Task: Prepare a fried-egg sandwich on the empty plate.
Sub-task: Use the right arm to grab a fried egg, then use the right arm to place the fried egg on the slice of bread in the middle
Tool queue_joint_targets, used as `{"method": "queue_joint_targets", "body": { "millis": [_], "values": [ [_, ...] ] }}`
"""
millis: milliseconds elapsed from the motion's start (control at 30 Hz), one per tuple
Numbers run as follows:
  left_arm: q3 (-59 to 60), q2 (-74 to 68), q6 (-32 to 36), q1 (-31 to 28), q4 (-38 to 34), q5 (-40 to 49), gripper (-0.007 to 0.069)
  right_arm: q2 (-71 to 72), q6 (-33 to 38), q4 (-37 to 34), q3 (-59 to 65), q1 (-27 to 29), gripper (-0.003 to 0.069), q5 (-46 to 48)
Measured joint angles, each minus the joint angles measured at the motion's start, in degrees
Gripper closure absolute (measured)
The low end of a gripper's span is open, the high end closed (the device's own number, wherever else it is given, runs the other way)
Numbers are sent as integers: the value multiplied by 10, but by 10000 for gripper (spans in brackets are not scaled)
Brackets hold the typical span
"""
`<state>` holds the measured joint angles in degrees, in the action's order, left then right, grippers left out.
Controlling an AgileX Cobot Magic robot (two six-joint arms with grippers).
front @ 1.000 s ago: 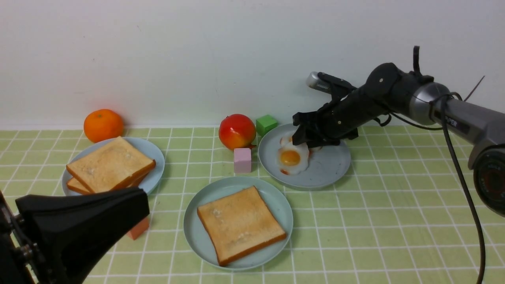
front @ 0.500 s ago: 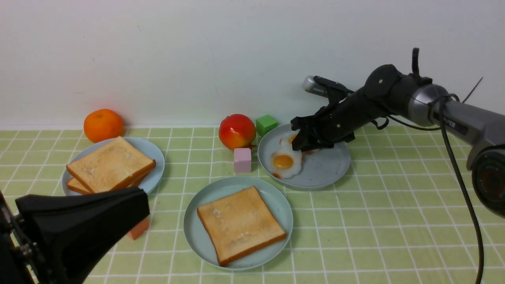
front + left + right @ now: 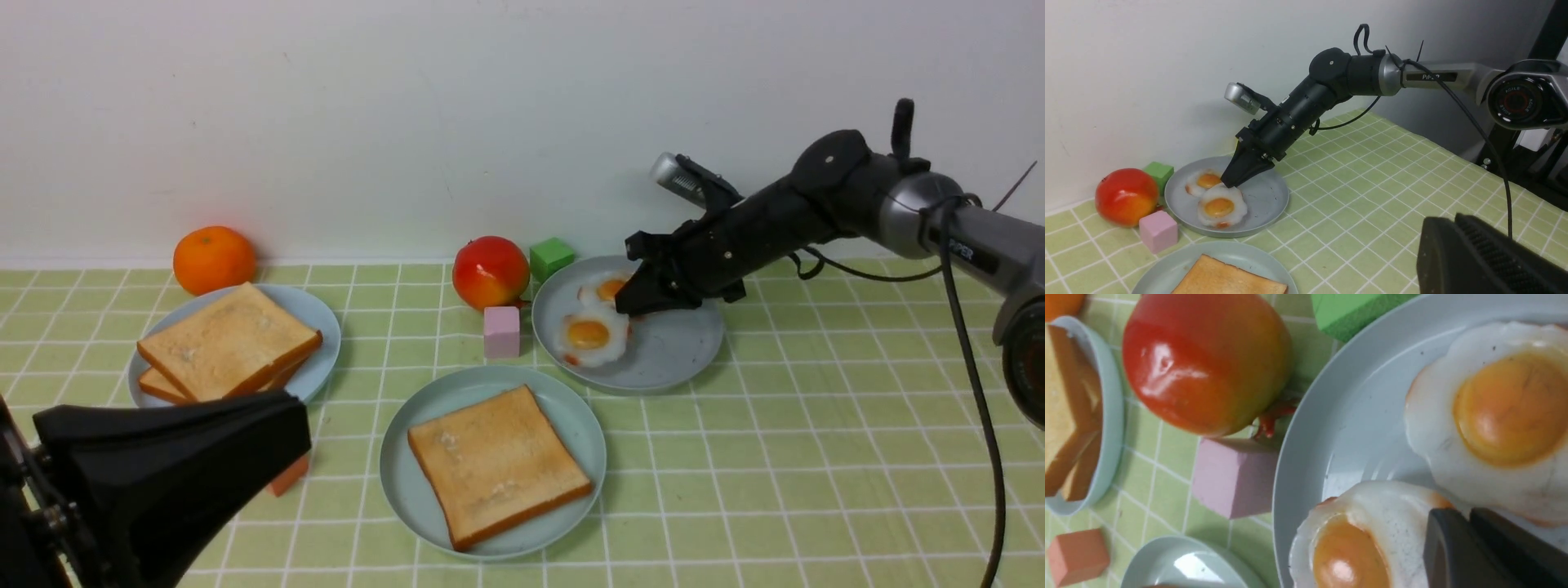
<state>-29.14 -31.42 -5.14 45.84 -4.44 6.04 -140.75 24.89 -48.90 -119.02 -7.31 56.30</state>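
Note:
The mint-green plate (image 3: 567, 412) sits front centre with one toast slice (image 3: 498, 465) on it. Two stacked toast slices (image 3: 233, 343) lie on the left blue-grey plate (image 3: 325, 327). Two fried eggs lie on the right blue-grey plate (image 3: 678, 351): a near egg (image 3: 589, 335) and a far egg (image 3: 608, 287). My right gripper (image 3: 624, 306) is shut, with its tips at the near egg's (image 3: 1367, 539) edge, beside the far egg (image 3: 1502, 416). A thin edge of egg seems to be between its jaws (image 3: 1468, 516). My left gripper (image 3: 298, 425) is shut and empty, low at the front left (image 3: 1453, 222).
An orange (image 3: 214, 260) is at the back left. A red fruit (image 3: 490, 272), a green cube (image 3: 551, 257) and a pink cube (image 3: 501, 331) crowd the egg plate's left side. An orange-red cube (image 3: 287, 475) sits by my left gripper. The wall is close behind.
The near egg slid a little left on its plate and the far egg became uncovered. My right gripper then closed at the eggs. My left gripper has not moved.

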Motion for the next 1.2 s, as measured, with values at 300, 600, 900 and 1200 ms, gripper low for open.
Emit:
{"method": "queue_joint_targets", "body": {
  "millis": [300, 600, 900, 1200],
  "values": [
    [0, 0, 0, 0, 2, 3, 580, 52, 5, 19, 0, 13, 607, 58],
    [0, 0, 0, 0, 30, 44, 575, 195, 14, 31, 129, -11, 607, 74],
    [0, 0, 0, 0, 74, 68, 575, 305, 34, 18, 341, -161, 607, -83],
    [0, 0, 0, 0, 76, 79, 575, 261, 35, 13, 348, -202, 607, -181]
  ]
}}
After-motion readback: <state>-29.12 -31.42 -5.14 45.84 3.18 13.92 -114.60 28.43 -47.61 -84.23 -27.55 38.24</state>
